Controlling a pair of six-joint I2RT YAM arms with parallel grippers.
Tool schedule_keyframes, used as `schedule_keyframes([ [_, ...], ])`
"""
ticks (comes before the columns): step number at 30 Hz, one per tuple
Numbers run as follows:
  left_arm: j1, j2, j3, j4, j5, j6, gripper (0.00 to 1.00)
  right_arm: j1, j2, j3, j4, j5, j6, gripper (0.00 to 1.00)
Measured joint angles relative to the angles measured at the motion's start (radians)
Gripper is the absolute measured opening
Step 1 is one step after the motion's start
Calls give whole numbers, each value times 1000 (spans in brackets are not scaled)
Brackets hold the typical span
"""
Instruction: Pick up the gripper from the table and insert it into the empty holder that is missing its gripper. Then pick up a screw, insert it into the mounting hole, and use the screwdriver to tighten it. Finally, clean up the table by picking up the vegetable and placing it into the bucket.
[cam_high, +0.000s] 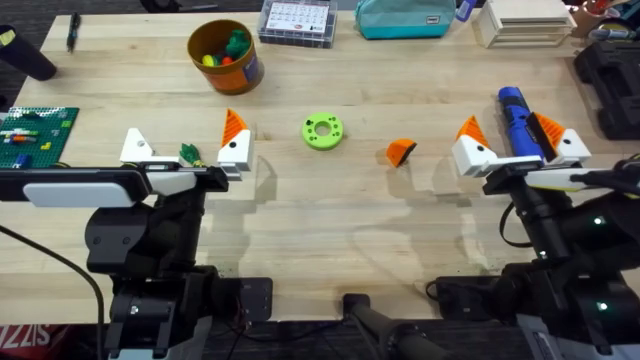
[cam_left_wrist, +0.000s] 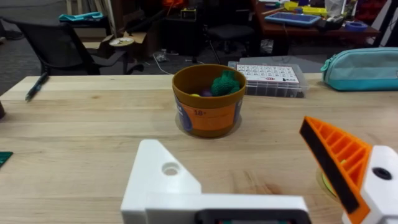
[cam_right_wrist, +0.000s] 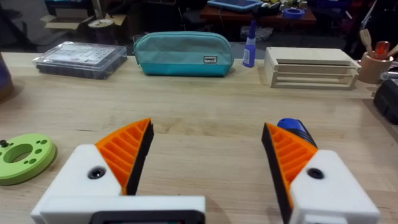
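Overhead view of a light wooden tabletop (cam_high: 330, 215) with two arms at its near edge. The left gripper (cam_high: 186, 152) rests at the left with its jaws released and wide apart, grasping nothing; one finger is the all-white holder (cam_high: 135, 146), the other a white block bearing one orange tip. Between these two fingers lies the small green-leafed vegetable (cam_high: 189, 153). The right gripper (cam_high: 519, 148) rests at the right, its jaws likewise spread and grasping nothing, with two orange tips; the blue-handled screwdriver (cam_high: 516, 121) lies on the tabletop between its fingers.

One loose orange gripper (cam_high: 401, 151) lies in the open middle of the tabletop, well apart from both arms. One lime-green ring (cam_high: 323, 131) lies just to its left. One orange bucket (cam_high: 225, 55) holding coloured toy pieces stands toward the far left. Along the far edge sit one clear compartment box (cam_high: 296, 21), one teal pouch (cam_high: 404, 17) and one slatted wooden stack (cam_high: 523, 22). A green brick plate (cam_high: 36, 136) lies at the left edge. The broad strip of tabletop between ring and arm bases is bare wood.
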Motion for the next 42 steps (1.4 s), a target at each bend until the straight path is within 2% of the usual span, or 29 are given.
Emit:
schedule_keyframes([
  [13, 0, 0, 0, -2, 0, 0, 969, 0, 0, 0, 5, 0, 1, 993],
  [18, 0, 3, 46, -159, -13, 3, 971, 0, 0, 17, -37, 0, 15, 993],
  [23, 0, 82, 254, -359, -43, 11, 971, 0, 44, 146, -202, -1, 19, 993],
  [27, 0, 252, 475, -500, -53, 15, 971, 0, 159, 302, -304, -1, 19, 993],
  [35, 0, 658, 873, -795, -71, 22, 973, 0, 543, 711, -609, -1, 19, 993],
  [39, 0, 777, 1009, -860, -76, 23, 973, 0, 719, 895, -793, -1, 19, 993],
  [42, 0, 805, 1038, -878, -77, 23, 973, 0, 823, 1004, -907, -1, 19, 993],
])
